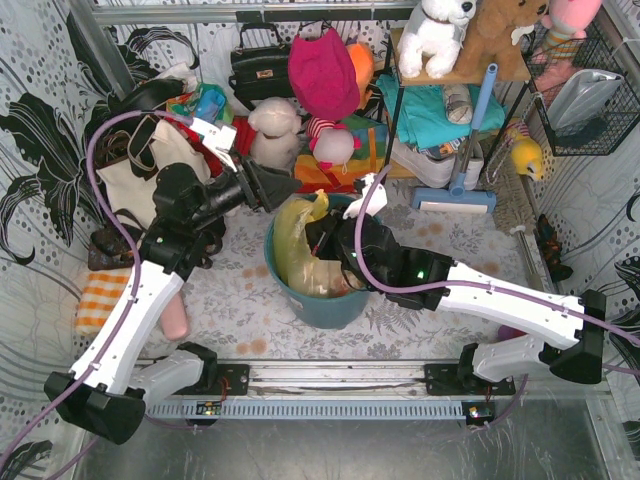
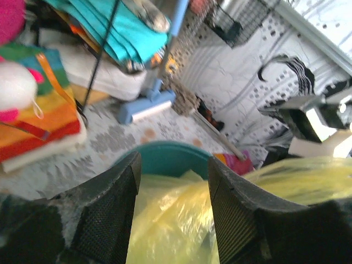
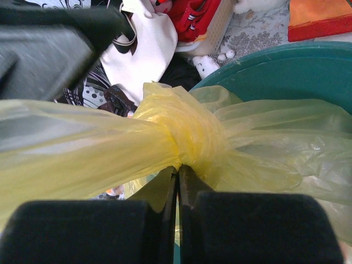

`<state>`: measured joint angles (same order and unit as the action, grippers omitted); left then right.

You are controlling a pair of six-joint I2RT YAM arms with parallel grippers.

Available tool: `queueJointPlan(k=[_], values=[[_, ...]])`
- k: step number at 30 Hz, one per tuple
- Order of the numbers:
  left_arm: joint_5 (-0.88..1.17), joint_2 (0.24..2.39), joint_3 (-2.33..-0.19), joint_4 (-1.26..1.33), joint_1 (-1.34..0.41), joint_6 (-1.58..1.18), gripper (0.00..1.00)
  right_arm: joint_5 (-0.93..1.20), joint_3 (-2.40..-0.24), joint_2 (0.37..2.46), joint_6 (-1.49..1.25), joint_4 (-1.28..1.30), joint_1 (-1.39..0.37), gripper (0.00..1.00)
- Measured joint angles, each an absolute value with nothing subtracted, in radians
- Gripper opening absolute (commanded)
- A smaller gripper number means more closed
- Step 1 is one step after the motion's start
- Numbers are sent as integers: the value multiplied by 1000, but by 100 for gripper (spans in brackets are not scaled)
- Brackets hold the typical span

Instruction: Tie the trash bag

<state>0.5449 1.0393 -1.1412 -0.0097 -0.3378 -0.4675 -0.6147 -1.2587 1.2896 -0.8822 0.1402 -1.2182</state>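
- Find the arm bases at the near edge of the table (image 1: 240, 300). Both arms reach forward to the middle of it.
- Check the right gripper (image 3: 177, 179), which is held nearly level over the teal bin (image 1: 330, 312) from the right. Its fingers (image 3: 247, 225) are pressed together with no gap. Yellow film is pinched in the seam between them, directly below the knot (image 3: 184, 129).
- Locate the trash bag (image 1: 295, 250) inside the bin, at the middle of the table. Its neck is gathered into the knot. In the right wrist view, one bunched tail of plastic stretches away to the left of the knot.
- Check the left gripper (image 1: 288, 188), which is held level at the far left side of the bin and points toward the top of the bag. Its fingers (image 2: 113, 209) stand partly apart with nothing between them. The bag and the bin rim show through the gap. You cannot tell whether the fingertips touch the film.
- Note the clutter beyond the bin. A cream tote bag (image 1: 135, 175) stands at the far left behind the left arm. A blue-handled floor tool (image 1: 470, 140) leans against the shelf at the far right.
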Motion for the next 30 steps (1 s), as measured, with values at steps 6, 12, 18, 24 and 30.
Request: queueJointPlan(k=[6, 12, 18, 24, 30], values=[[657, 1037, -1097, -25, -325, -496, 62, -615, -1269, 1292, -882, 150, -1218, 0], [691, 1028, -1087, -77, -312, -495, 62, -615, -1281, 1295, -882, 152, -1218, 0], [736, 1029, -1050, -91, -300, -501, 64, -615, -1281, 1297, -882, 158, -1218, 0], [768, 1038, -1041, -89, -287, -512, 42, -615, -1281, 1297, -882, 158, -1218, 0], [826, 1040, -1035, -76, -285, -535, 11, -615, -1273, 1297, -882, 145, -1218, 0]])
